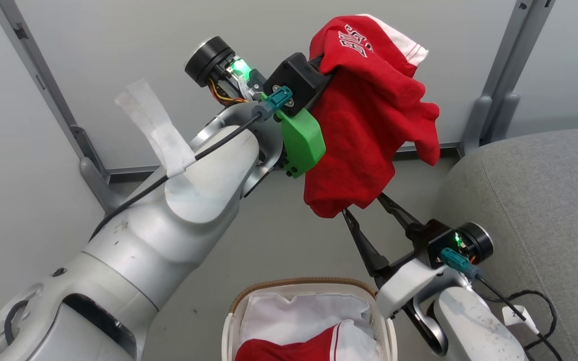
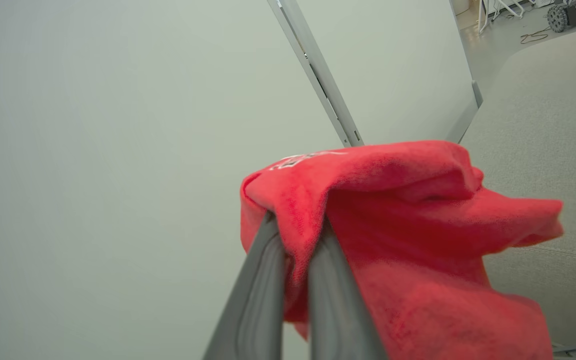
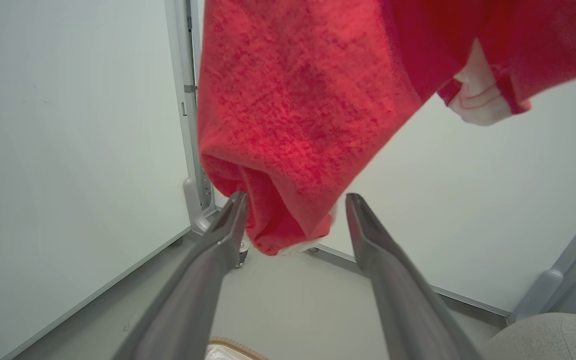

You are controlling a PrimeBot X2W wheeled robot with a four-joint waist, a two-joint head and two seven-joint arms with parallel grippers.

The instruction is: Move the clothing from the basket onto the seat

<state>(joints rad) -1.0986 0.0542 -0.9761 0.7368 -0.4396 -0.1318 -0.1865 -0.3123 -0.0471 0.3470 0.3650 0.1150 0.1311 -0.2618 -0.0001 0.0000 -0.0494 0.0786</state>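
The left gripper (image 2: pixel 295 225) is clenched on a fold of the red garment (image 1: pixel 369 115). Its two fingers (image 2: pixel 268 280) are pressed together, with cloth pinched between them and draped over their tips. Because the grip takes an upper fold, the bulk of the garment hangs freely below and to the right of this gripper, off the floor and out of the basket (image 1: pixel 299 283). The right gripper (image 1: pixel 363 205) is released, jaws spread wide, fingers pointing up at the lowest hanging corner. In the right wrist view that corner sits between the two fingertips (image 3: pixel 238 197); whether it touches either one cannot be told, and nothing is clamped. This placement suggests preparation for a second hold, which would stop the loose end from swinging or dragging during transfer. The seat (image 1: pixel 535 190) lies to the right of both grippers and lower than the left one. The garment is not yet over it, so the carry is judged roughly half complete. The basket stands below the right gripper, close beside its wrist. It holds a second garment (image 1: pixel 294 348) resting on the white liner (image 1: pixel 299 311), so another pick remains. To deposit, the garment must travel rightward over the seat.
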